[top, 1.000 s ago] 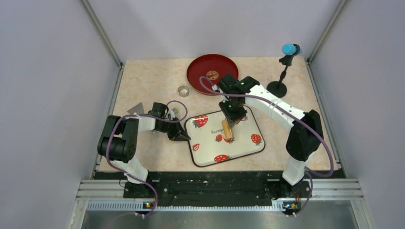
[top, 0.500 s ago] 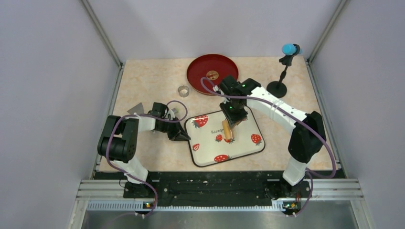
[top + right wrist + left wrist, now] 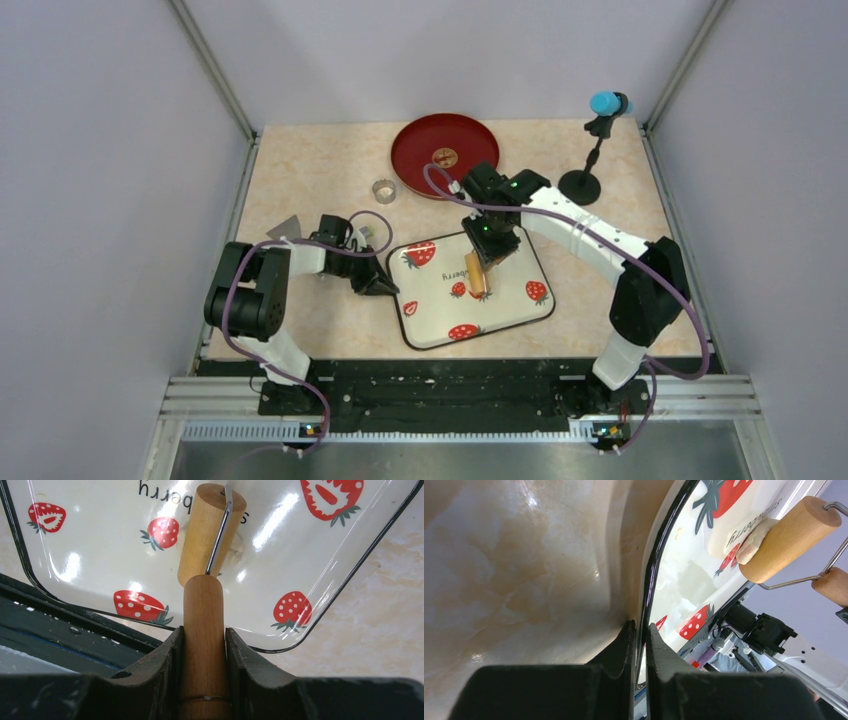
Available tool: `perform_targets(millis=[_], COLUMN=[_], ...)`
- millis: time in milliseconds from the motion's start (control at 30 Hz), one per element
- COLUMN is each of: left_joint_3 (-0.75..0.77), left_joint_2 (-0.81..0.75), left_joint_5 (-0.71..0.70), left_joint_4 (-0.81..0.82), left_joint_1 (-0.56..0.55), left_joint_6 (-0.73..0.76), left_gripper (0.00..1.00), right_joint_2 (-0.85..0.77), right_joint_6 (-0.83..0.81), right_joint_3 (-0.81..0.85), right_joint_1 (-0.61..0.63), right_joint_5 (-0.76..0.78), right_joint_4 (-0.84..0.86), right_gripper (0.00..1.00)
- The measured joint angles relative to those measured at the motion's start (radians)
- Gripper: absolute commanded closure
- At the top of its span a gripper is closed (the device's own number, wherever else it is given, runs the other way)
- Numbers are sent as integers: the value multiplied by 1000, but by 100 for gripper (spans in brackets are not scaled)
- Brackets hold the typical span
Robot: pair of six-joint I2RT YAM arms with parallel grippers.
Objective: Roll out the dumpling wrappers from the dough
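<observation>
Tabletop tray [image 3: 500, 312] carries dough [image 3: 751, 545] against roller [image 3: 479, 280] lying near-to-far.

We see dough [image 3: 754, 542] only as sliver from left wrist; rest sits under roller [image 3: 210, 530]. Top view too small, so we can't tell dough shape. Roller handle end cut by frame bottom, inside right pincer [image 3: 203, 632]. Both wrist views crop tray [image 3: 325, 545]; its lettering half-covered.

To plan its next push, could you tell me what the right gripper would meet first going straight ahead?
Probably the tan wooden roller's barrel, just beyond the handle the right gripper holds; depth is unclear.
</observation>
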Motion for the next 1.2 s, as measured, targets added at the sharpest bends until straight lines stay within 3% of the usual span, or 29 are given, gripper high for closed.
perform_targets(millis=[1200], left_joint_3=[0], left_joint_2=[0], left_joint_5=[0], left_joint_4=[1], left_joint_1=[0], left_joint_6=[0], left_gripper=[100], right_joint_2=[-3], right_joint_6=[-20], right_joint_3=[-16], right_joint_1=[-23], right_joint_5=[-61], right_joint_4=[24], right_gripper=[100])
